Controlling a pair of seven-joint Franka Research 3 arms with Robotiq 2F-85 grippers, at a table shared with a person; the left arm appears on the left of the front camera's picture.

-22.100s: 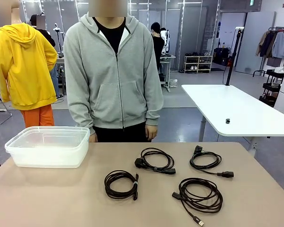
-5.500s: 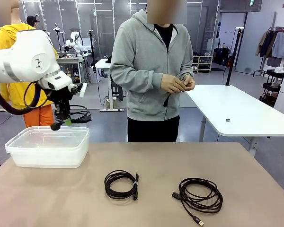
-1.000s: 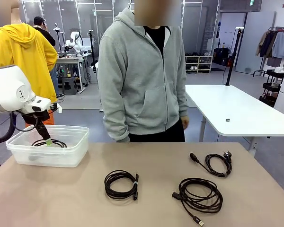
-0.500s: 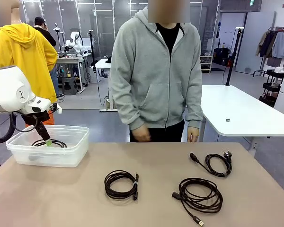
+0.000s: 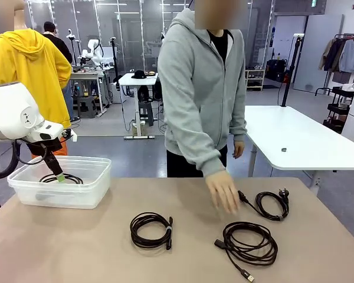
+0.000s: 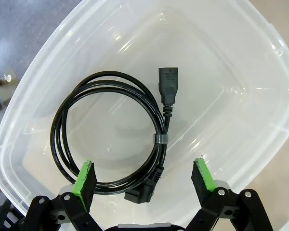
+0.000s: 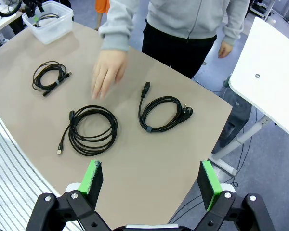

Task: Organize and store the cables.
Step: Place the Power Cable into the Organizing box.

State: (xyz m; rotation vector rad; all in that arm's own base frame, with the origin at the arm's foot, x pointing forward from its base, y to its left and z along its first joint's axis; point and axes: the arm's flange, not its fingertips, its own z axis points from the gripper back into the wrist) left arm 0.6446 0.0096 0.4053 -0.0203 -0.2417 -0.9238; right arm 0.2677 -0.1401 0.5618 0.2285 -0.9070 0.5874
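One coiled black cable (image 6: 113,139) with a band lies inside the clear plastic bin (image 5: 23,191); my left gripper (image 6: 144,178) hovers open just above it, over the bin (image 6: 260,96). In the front view that gripper (image 5: 58,175) dips into the bin. Three more cables lie on the tan table: a tied coil (image 5: 151,230) at centre, a loose coil (image 5: 248,243) front right, and a banded power cable (image 5: 270,204) far right. My right gripper (image 7: 151,185) hangs open short of the cables (image 7: 92,129) (image 7: 164,113) (image 7: 49,76), on their near side.
A person in a grey hoodie stands at the far edge, one hand (image 5: 223,190) reaching over the table near the power cable. A white table (image 5: 295,141) stands behind on the right. Another person in yellow (image 5: 29,82) is behind the bin.
The person has stepped right and stretched a hand out over the table toward the right-hand cables. Neither arm has moved.
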